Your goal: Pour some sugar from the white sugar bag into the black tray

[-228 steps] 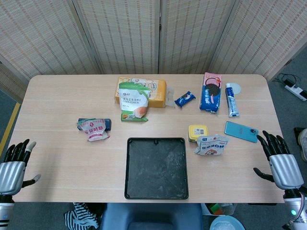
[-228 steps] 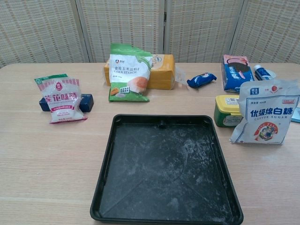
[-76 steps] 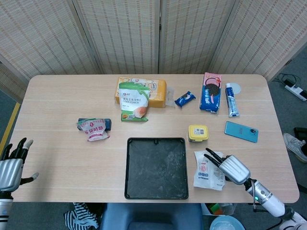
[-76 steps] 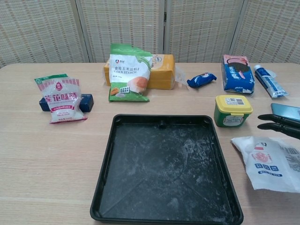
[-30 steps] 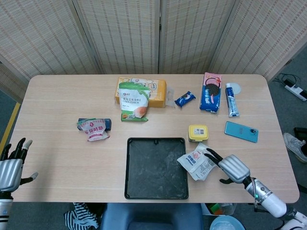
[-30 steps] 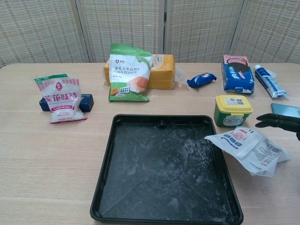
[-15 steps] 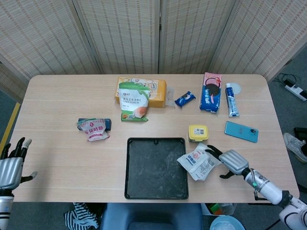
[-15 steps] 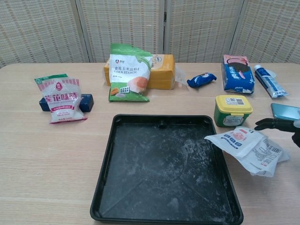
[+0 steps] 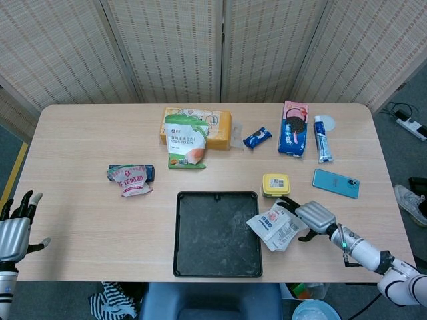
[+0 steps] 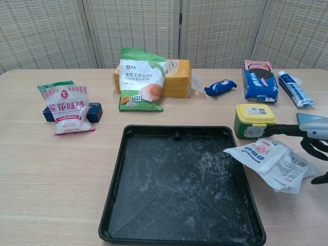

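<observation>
The white sugar bag (image 9: 275,227) (image 10: 271,161) lies on its side, its left end resting over the right rim of the black tray (image 9: 213,233) (image 10: 174,189). The tray floor shows a thin white dusting. My right hand (image 9: 313,217) (image 10: 309,139) is at the bag's right end, with outstretched fingers (image 10: 279,131) reaching over its far edge and the thumb (image 10: 321,179) apart on the near side. It does not plainly grip the bag. My left hand (image 9: 15,230) hangs off the table's front-left corner with fingers spread, holding nothing.
A yellow-lidded jar (image 9: 275,185) (image 10: 254,121) stands just behind the bag, and a blue phone (image 9: 335,183) lies to its right. Further back are a cornstarch bag (image 9: 185,141), an Oreo pack (image 9: 293,128) and toothpaste (image 9: 322,139). A pink-white bag (image 9: 131,180) lies at left.
The bag first stood upright by the jar, then lay flat, then ended up on the tray's rim. Over the last second my right hand slid left onto its right end.
</observation>
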